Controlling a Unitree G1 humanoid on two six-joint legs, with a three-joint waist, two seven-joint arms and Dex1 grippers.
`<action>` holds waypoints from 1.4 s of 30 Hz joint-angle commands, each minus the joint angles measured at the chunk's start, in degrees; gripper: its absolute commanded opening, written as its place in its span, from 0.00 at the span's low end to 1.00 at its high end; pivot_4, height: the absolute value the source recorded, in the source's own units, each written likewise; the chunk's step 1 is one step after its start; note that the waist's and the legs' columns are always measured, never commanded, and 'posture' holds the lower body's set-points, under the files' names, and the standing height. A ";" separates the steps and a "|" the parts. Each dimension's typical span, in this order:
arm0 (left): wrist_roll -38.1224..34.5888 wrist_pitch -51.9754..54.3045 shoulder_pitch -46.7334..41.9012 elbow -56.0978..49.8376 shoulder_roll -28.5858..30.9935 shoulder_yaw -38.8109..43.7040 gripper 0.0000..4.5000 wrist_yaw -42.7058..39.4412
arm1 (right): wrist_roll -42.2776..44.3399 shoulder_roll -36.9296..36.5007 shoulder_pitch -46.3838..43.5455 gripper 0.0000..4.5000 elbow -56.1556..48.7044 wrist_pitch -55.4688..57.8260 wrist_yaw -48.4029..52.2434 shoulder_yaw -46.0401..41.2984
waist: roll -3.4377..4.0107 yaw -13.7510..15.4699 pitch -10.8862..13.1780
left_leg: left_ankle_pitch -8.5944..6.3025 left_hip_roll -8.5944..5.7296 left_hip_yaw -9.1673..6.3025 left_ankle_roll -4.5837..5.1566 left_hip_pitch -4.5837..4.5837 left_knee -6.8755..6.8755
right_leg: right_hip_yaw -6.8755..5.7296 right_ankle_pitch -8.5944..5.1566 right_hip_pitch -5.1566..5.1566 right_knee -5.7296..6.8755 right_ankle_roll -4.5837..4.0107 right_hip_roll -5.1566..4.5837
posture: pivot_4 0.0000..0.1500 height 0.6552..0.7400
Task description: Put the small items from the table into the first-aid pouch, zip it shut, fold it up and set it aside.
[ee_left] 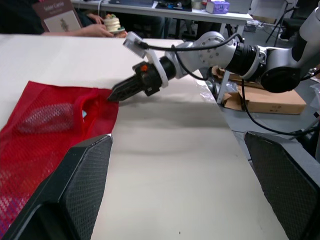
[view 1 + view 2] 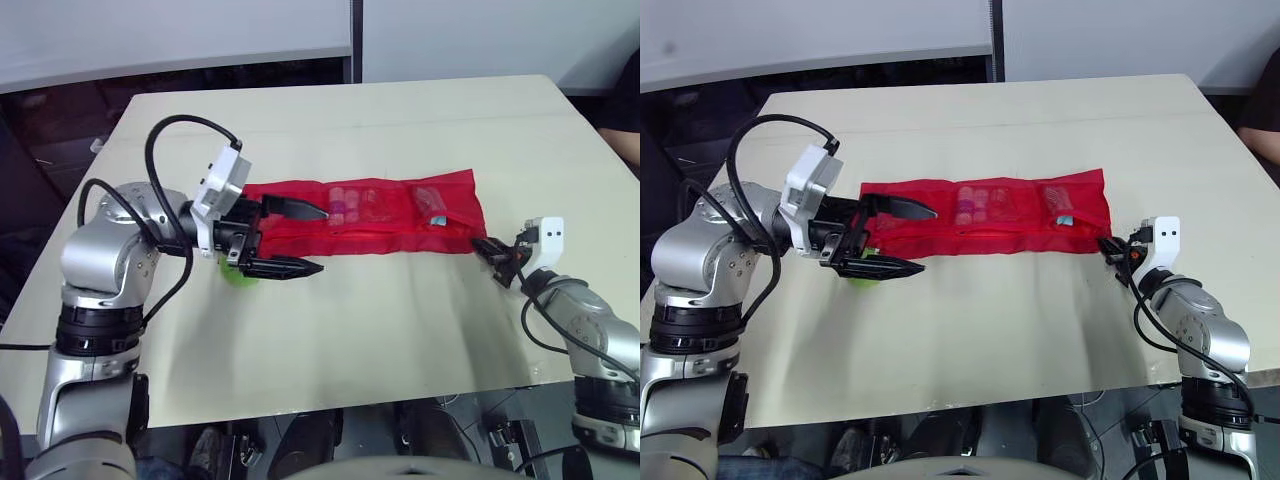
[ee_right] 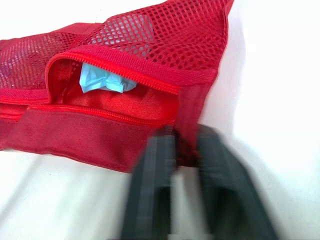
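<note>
Two pincers at work on one red mesh pouch, which lies flat and unfolded mid-worktop. Step, as I judge it: packing, close to the end. Pink items and a light blue item sit inside the pockets. One small green item lies on the worktop just beside the pouch's left end, partly hidden under the left arm. Zip not shut: in the right wrist view the pocket mouth by the blue item gapes.

Left pincer: spread wide, holding nothing, upper finger over the pouch's left end, lower finger over bare worktop near the green item.

Right pincer: closing on the pouch's near right corner, fabric nipped between the fingers, pinning that end.

Next move likely calls for the right pincer to open and let go of the pouch while the left backs off, open and empty. Risk: mesh snagging a fingertip.
</note>
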 commanded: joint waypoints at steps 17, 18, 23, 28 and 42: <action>-4.57 -0.81 3.28 -7.16 1.95 -0.38 1.00 8.30 | -22.13 -23.80 7.87 0.15 2.24 -5.34 -7.80 -1.85 | 0.06 1.45 0.04 | -0.01 -0.01 0.16 0.03 0.06 0.01 | 0.10 0.00 0.09 -0.03 0.01 0.00 | 1.00 0.96; -4.68 -0.79 3.46 -7.29 2.02 -0.38 1.00 8.49 | -22.39 -23.96 8.07 0.18 2.18 -5.60 -7.58 -1.79 | 0.06 1.40 0.03 | -0.01 0.00 0.17 0.03 0.06 0.00 | 0.10 0.00 0.08 -0.03 0.01 0.01 | 1.00 0.96; -4.41 -0.92 4.80 -7.54 2.83 -0.02 1.00 10.12 | -18.12 -22.25 8.95 0.63 -2.59 -6.13 -3.42 -4.22 | 0.07 1.25 0.04 | -0.02 0.04 0.25 0.03 0.10 -0.01 | 0.20 0.00 0.08 -0.03 0.01 0.03 | 1.00 0.96; -0.25 2.05 5.25 -3.63 2.42 0.23 1.00 20.13 | -13.63 -20.42 13.88 0.99 -12.16 -10.16 -0.15 -10.38 | 0.08 1.69 0.04 | -0.02 0.04 0.21 0.04 0.08 -0.01 | 0.17 0.00 0.08 -0.04 0.01 0.04 | 1.00 0.96; 0.56 19.56 7.61 10.46 -8.21 3.95 1.00 43.95 | 24.69 -21.77 20.69 0.99 -40.07 0.10 12.20 -17.17 | -0.02 1.58 0.07 | -0.04 0.06 0.14 0.06 0.13 -0.02 | 0.11 0.00 0.15 -0.06 0.02 -0.01 | 1.00 0.96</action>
